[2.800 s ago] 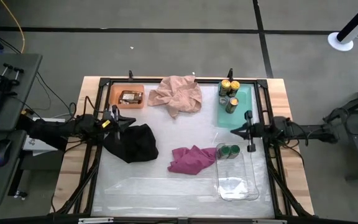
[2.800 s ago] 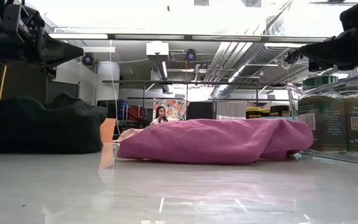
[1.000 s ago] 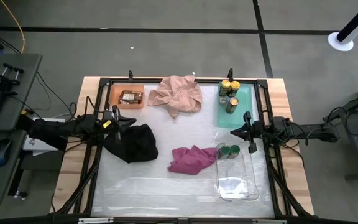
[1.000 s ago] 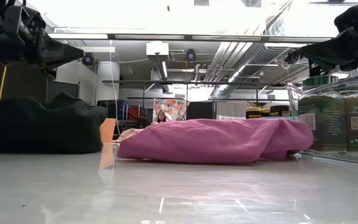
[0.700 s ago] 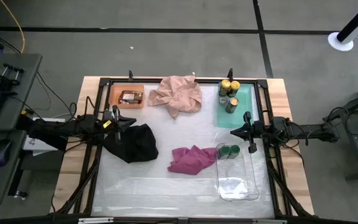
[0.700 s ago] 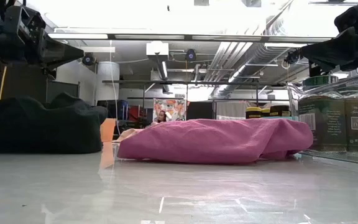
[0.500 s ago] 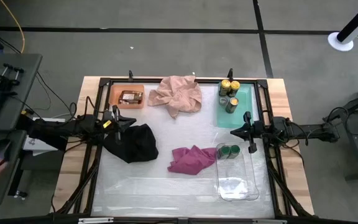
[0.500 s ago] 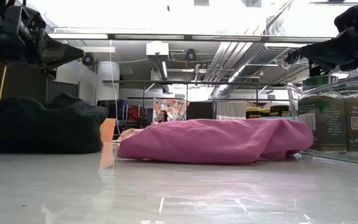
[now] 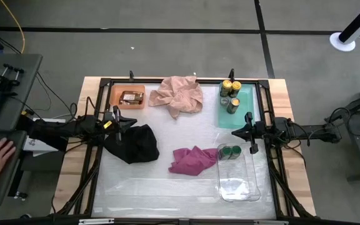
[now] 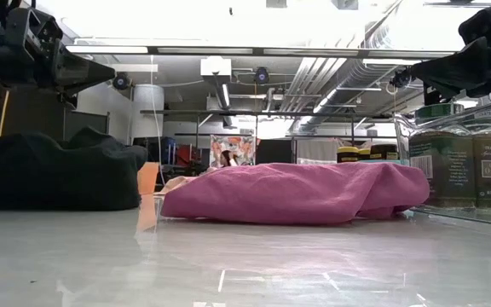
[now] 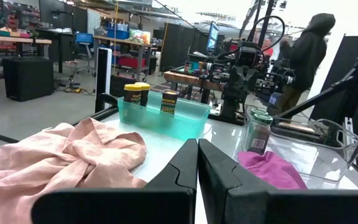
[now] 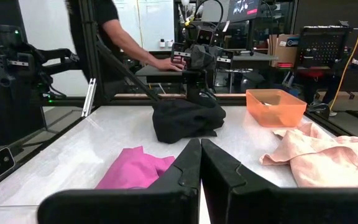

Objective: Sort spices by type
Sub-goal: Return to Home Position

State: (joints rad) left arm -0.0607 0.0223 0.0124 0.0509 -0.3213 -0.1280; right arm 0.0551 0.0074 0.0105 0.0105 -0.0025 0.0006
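Your right pincer (image 12: pixel 201 148) has its two fingers pressed flat together with nothing between them, and in the high view it hangs above the counter (image 9: pixel 167 190) at the right side, pointing inward, in the gap between the teal tray (image 9: pixel 247 111) and the clear tray (image 9: pixel 239 195). The two green-lidded jars (image 9: pixel 230 152) stand upright side by side in the far end of the clear tray, just beside that pincer's tip and below it, not touched by it. On its other side, the three yellow-lidded jars (image 9: pixel 230 92) stand in the teal tray near the far edge of the counter, two close together at the back and one a little apart. Your left pincer (image 11: pixel 197 149) is likewise closed tight and empty; it hangs at the left side over the edge of the black cloth (image 9: pixel 134 144). The brown packet (image 9: pixel 130 97) lies flat in the orange tray (image 9: pixel 114 92) near the far left corner, beyond that pincer and apart from it. The pink cloth (image 9: pixel 179 95) lies between the orange and teal trays, and the magenta cloth (image 9: pixel 192 160) lies crumpled just beside the clear tray.
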